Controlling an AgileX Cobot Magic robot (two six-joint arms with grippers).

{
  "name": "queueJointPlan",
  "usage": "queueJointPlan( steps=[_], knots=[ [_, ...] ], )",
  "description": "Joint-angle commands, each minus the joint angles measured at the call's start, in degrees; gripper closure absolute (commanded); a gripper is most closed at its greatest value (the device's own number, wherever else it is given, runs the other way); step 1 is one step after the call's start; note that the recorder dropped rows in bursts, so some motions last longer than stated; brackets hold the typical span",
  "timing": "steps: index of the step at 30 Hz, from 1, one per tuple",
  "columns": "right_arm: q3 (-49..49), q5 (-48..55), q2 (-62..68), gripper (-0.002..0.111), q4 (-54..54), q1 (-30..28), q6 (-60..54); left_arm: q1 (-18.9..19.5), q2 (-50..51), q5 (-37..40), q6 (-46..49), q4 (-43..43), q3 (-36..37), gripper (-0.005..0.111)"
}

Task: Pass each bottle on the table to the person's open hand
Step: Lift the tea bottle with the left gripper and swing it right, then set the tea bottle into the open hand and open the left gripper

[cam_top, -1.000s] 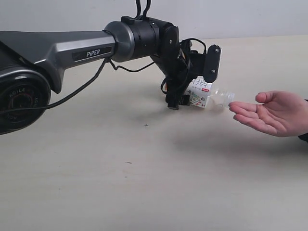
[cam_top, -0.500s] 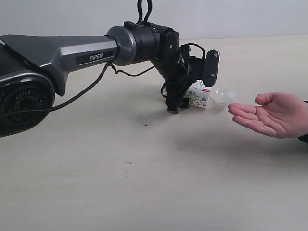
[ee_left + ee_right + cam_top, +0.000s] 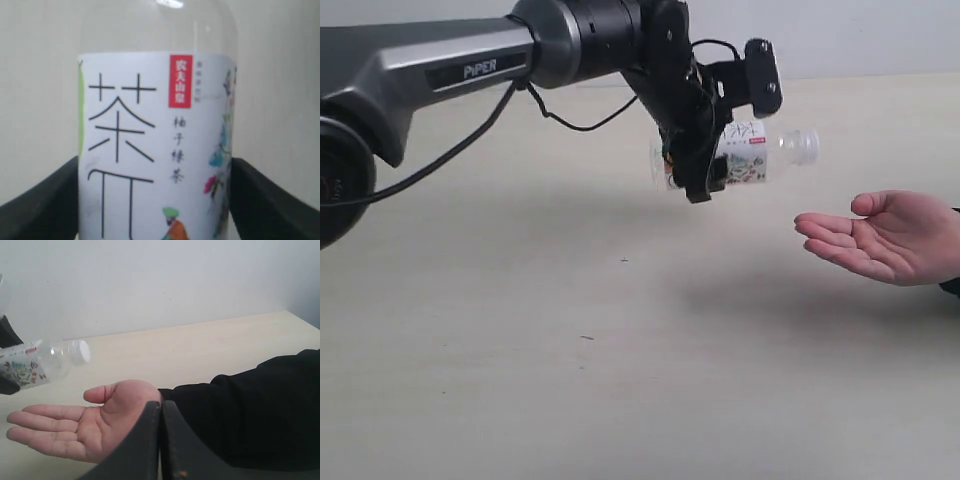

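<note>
One clear bottle (image 3: 748, 166) with a white label printed in green and orange hangs on its side above the table (image 3: 620, 360). My left gripper (image 3: 730, 138) is shut on its labelled middle. The white cap points toward the person's open hand (image 3: 875, 235), which waits palm up lower and to the right. In the left wrist view the bottle (image 3: 155, 140) fills the frame between the black fingers (image 3: 45, 205). The right wrist view shows the bottle (image 3: 40, 362) over the hand's (image 3: 85, 425) fingertips, and my right gripper (image 3: 161, 440) shut on nothing. No other bottles are in view.
The person's black sleeve (image 3: 250, 415) runs off to the right. My left arm (image 3: 470, 70) spans the upper left of the exterior view with a cable looping under it. A pale wall (image 3: 150, 280) backs the table.
My left gripper has lifted the bottle off the table and raised it, keeping the cap pointed at the hand. The hand has stayed still.
</note>
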Motion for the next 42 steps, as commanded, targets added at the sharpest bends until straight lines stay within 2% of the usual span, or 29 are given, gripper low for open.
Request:
queueJointPlan(
  steps=[1,6,13,24,29,36,42],
  knots=[
    [0.3,-0.5,-0.3,0.108,-0.2,0.1,0.0,-0.4,-5.6,2.7,-14.0,-0.1,-0.3,0.107],
    [0.3,-0.5,-0.3,0.108,-0.2,0.1,0.0,-0.9,-10.5,9.0,-37.6,-0.8,-0.3,0.107],
    [0.3,-0.5,-0.3,0.108,-0.2,0.1,0.0,-4.0,-12.2,14.8,-54.3,-2.4,-0.3,0.107],
    [0.3,-0.5,-0.3,0.108,-0.2,0.1,0.0,-12.1,-12.3,10.2,-82.9,-2.5,-0.3,0.107],
    [0.3,-0.5,-0.3,0.108,-0.2,0.1,0.0,-13.5,-11.8,7.0,-89.9,-3.4,-0.3,0.107],
    [0.3,-0.5,-0.3,0.108,-0.2,0.1,0.0,-13.7,-10.4,3.5,-90.2,-5.6,-0.3,0.107],
    [0.3,-0.5,-0.3,0.108,-0.2,0.1,0.0,-13.7,-6.9,2.0,-92.7,-11.9,-0.3,0.107]
  ],
)
